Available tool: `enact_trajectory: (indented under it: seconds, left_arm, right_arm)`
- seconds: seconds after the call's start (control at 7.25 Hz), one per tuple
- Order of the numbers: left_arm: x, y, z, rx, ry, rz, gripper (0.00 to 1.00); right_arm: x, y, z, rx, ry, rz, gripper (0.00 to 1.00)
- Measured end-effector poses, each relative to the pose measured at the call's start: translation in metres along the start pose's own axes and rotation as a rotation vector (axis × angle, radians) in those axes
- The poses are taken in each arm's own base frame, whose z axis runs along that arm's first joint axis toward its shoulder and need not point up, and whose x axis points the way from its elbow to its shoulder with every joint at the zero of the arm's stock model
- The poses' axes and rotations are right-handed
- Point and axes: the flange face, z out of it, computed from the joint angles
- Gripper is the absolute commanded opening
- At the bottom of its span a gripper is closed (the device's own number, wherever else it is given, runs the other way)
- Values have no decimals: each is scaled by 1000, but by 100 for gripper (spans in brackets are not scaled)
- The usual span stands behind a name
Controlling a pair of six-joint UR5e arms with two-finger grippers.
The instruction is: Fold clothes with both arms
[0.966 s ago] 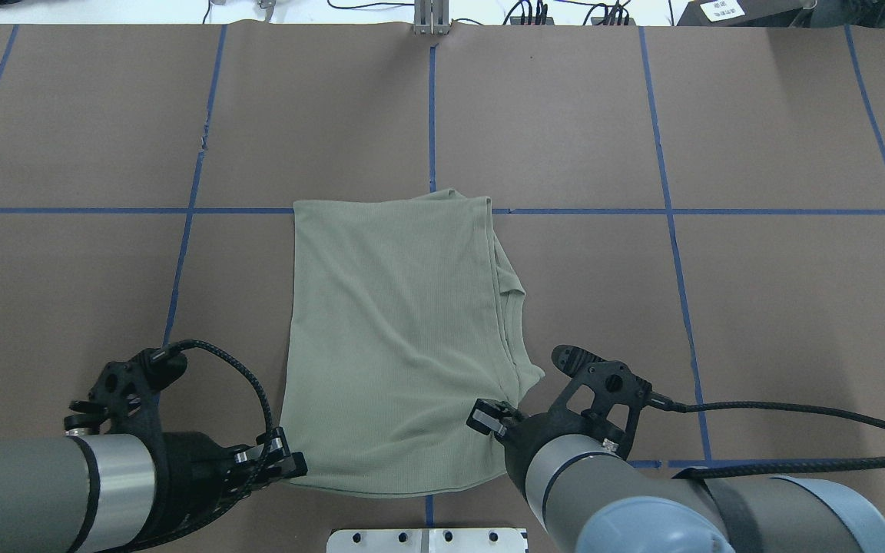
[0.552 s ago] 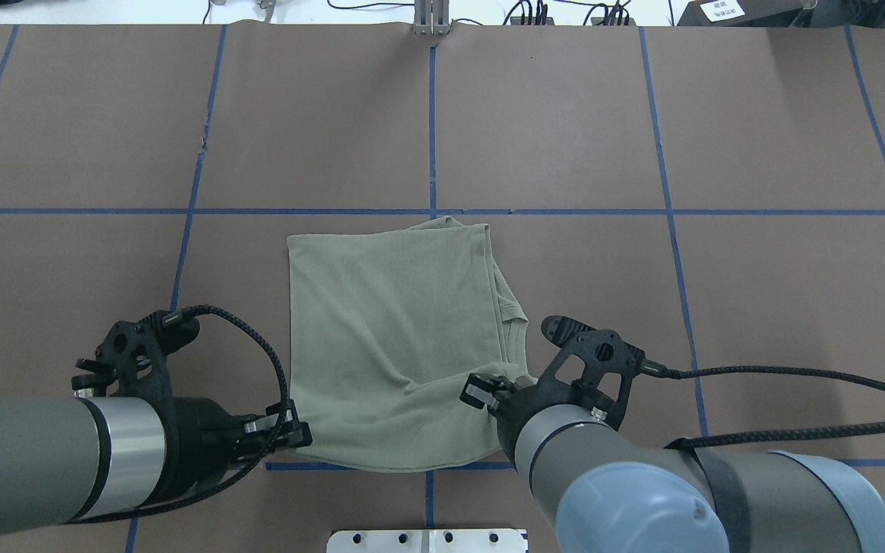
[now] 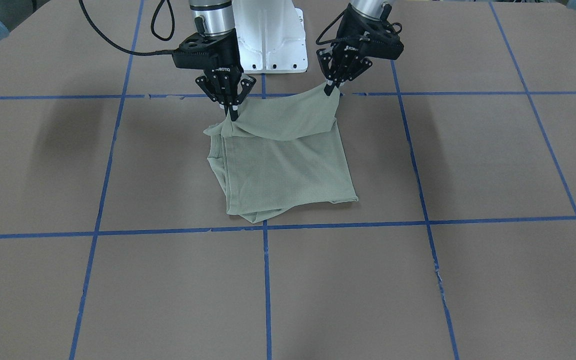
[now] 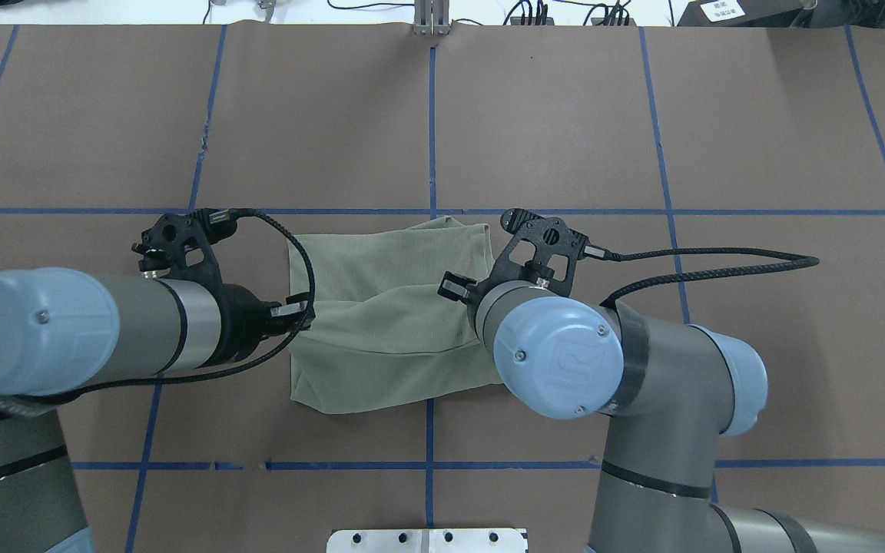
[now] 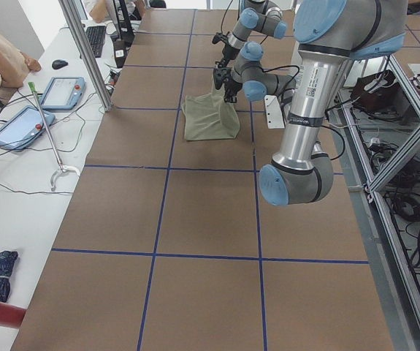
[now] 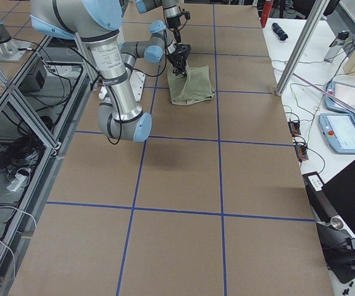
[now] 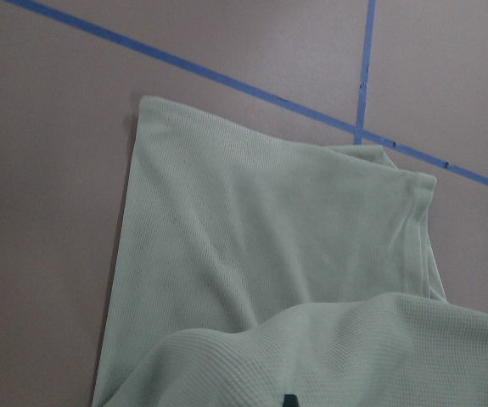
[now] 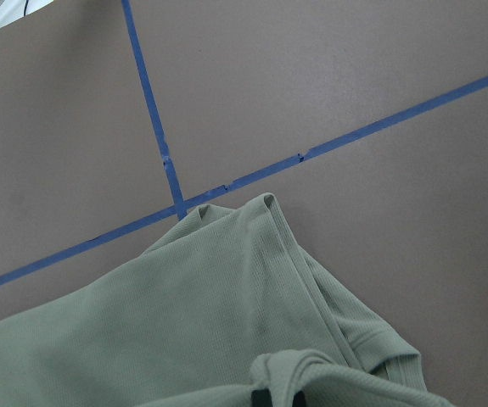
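Shirt (image 3: pixel 288 170) hem carried forward; front view shows both jaws pinching lifted corners, unclear overhead.

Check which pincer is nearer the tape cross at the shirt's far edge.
Right. Right pincer holds the shirt nearly in line with the cross; left pincer sits farther sideways.

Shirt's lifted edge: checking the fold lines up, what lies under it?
Beneath it the rest of the shirt lies flat on the table; left end effector and right end effector hold the edge up. Anything under that is hidden.
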Motion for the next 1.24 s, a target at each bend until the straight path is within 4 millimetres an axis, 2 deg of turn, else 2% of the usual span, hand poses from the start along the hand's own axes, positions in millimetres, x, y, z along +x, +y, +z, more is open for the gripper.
enact_trajectory:
  seconds: [0.41,0.69,0.83,0.97,1.24]
  left_arm:
    - [-10,-30,61,39,-64,-1,0]
    - [-25,-46,95,58,-100,-12,0]
    - [-26,-52,103,66,-105,-15,0]
    - [-22,-62,106,77,-104,-4,0]
    - [-18,-82,112,98,-115,34,0]
  right_arm:
    - [-30,-12,49,30,67,-12,0]
    - [-38,-21,94,48,65,-6,0]
    - [-38,-30,114,52,57,-8,0]
    - [-36,-40,123,50,56,-9,0]
    - [-35,-51,129,47,59,-6,0]
